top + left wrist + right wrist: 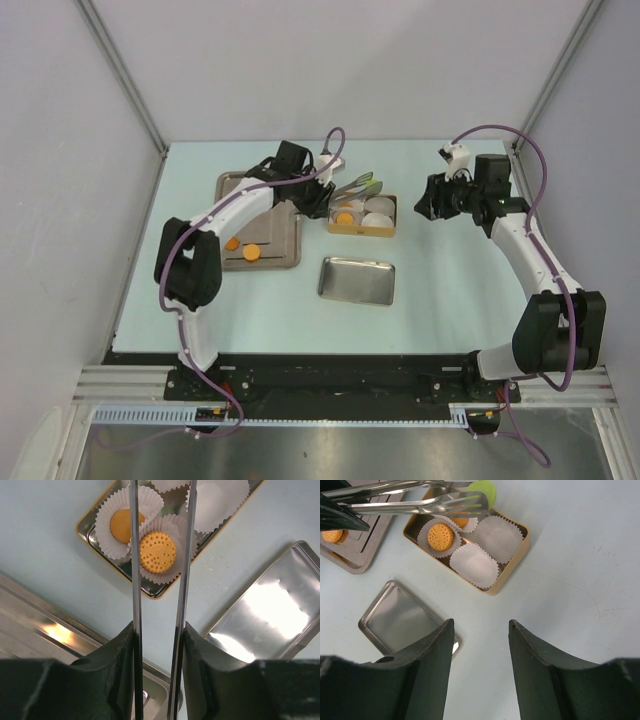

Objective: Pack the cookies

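Now cookies lie flat in liners; left claw grips tongs, right claw gapes.

Steel tray, gold tin, loose lid, tongs

The pale blue-green table carried three metal pieces: a large steel tray at the left, a gold tin just right of it, and a small steel tray nearer the arm bases. The light green tip of the tongs lay just beyond the tin's far corner.
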